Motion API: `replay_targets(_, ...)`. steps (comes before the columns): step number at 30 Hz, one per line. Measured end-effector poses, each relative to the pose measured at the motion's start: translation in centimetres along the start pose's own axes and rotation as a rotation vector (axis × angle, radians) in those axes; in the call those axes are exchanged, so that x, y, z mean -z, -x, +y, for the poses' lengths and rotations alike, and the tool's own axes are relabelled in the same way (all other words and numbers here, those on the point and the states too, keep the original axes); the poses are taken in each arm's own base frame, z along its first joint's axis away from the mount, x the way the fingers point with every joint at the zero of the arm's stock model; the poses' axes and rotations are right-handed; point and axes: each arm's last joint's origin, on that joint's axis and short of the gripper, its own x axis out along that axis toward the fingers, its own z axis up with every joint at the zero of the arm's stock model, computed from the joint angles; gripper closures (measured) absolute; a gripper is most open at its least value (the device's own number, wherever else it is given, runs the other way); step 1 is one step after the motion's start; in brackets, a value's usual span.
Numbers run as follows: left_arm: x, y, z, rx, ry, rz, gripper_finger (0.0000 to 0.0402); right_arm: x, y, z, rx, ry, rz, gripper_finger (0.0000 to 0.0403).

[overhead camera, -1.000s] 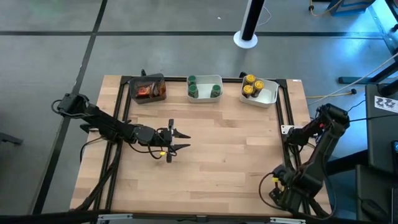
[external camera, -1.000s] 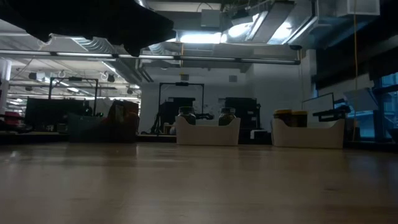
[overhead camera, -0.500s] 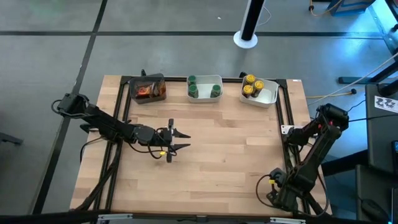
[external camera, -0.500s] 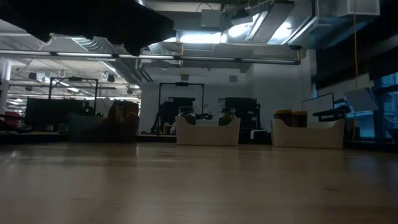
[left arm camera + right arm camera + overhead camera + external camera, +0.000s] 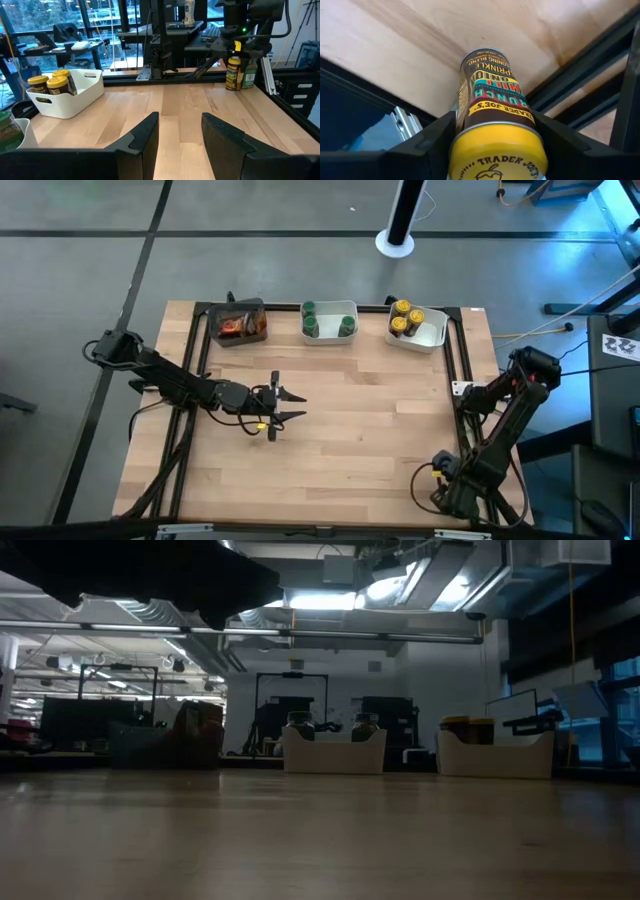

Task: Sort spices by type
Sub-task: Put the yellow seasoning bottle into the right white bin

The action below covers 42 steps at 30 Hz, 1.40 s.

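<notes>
Yellow-lidded spice jar [image 5: 492,125] is sitting between the right gripper [image 5: 490,145] fingers at the table's near right corner, lid toward the wrist, base toward the tabletop | grasp: jaws flanking it, contact unclear | left gripper [image 5: 285,405] is hovering mid-table, jaws apart, empty | white tray [image 5: 432,335] is holding yellow-lidded jars [image 5: 404,317]; middle white tray [image 5: 329,308] green-lidded jars [image 5: 309,318]; dark tray [image 5: 238,308] reddish-brown jars [image 5: 236,326]

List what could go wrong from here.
1. The right gripper straddles the yellow-lidded jar at the table's corner by the black frame; a poor grip could knock it off the edge.
2. The yellow-lidded jars' tray already looks crowded, so placing another jar may bump the rest.
</notes>
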Motion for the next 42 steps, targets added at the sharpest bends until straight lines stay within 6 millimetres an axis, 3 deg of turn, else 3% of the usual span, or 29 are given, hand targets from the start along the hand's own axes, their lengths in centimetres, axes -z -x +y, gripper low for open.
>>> replay_targets(9,0.0,0.0,0.0,-0.001,-0.007,0.0,0.0269,-3.8,3.2,-0.3,-0.086,0.078,-0.17,0.0172)
replay_targets(18,0.0,-0.1,0.3,-0.011,-0.006,0.0,0.0269,-8.4,8.2,-4.3,-0.003,0.077,-0.36,0.0172)
replay_targets(27,0.0,-0.1,0.3,-0.011,-0.006,0.001,0.0269,-11.7,13.5,-8.8,0.062,0.011,-0.532,0.0172)
replay_targets(35,0.0,-0.1,0.3,-0.011,-0.006,0.002,0.0269,-15.6,16.2,-10.9,0.163,-0.017,-0.664,0.0172)
replay_targets(42,0.0,-0.1,0.3,-0.011,-0.007,0.002,0.0269,-18.8,17.4,-13.4,0.229,-0.072,-0.678,0.0172)
